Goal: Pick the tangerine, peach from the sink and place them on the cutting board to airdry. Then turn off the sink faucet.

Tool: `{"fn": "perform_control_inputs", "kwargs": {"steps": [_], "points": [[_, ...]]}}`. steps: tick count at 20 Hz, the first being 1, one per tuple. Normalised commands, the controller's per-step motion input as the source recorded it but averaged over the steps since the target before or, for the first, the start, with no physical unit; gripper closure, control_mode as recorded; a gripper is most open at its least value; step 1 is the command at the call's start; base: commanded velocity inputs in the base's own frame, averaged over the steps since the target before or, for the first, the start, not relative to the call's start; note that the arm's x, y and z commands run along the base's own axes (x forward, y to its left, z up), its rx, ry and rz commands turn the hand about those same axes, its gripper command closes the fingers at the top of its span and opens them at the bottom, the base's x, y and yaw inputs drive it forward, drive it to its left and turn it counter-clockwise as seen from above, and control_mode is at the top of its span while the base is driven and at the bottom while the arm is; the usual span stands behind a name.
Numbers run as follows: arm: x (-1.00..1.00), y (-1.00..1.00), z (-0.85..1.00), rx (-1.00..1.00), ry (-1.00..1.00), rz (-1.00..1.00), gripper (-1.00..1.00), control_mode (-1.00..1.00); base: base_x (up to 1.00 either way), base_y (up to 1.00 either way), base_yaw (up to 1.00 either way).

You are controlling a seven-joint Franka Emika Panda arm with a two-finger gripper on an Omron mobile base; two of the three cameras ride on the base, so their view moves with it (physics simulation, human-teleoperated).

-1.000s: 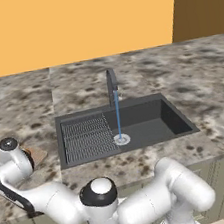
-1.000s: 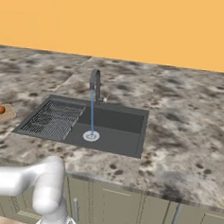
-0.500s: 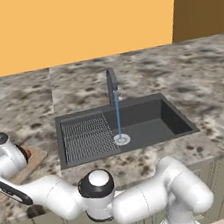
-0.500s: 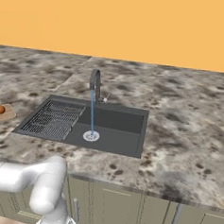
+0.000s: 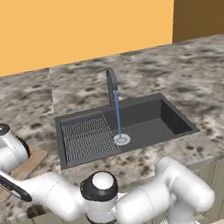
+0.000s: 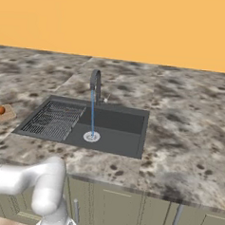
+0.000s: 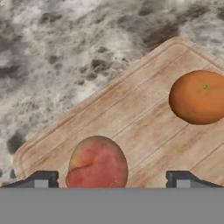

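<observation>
The jaws have just sprung wide, leaving the peach point(image 7: 97, 162) on the cutting board point(image 7: 131, 122) with the tangerine point(image 7: 197, 97) at two o'clock, so only the running sink faucet point(image 5: 112, 87) remains.

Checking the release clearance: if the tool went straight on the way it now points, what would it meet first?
Probably the peach, sitting between the open tool's tips on the cutting board; depth is unclear.

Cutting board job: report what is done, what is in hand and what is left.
Done: the tangerine and the peach both lie on the cutting board, apart from each other. The sink holds no fruit. In hand: nothing; the claw stands open around the peach, fingertips clear of it. Left: water runs from the sink faucet onto the drain, so it needs turning off.
</observation>
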Motion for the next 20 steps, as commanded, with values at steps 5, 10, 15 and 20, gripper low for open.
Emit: {"fn": "perform_control_inputs", "kwargs": {"steps": [5,10,15,20], "points": [[-0.16,-0.37,0.85,0.02,-0.23,0.04,-1.0,-1.0,0.0,0.0,0.0],[-0.19,-0.62,0.97,0.13,-0.1,0.04,-1.0,-1.0,0.0,0.0,0.0],[-0.34,-0.8,0.81,0.12,-0.15,0.05,-1.0,-1.0,0.0,0.0,0.0],[-0.51,-0.96,0.4,0.06,-0.24,0.04,-1.0,-1.0,0.0,0.0,0.0]]}}
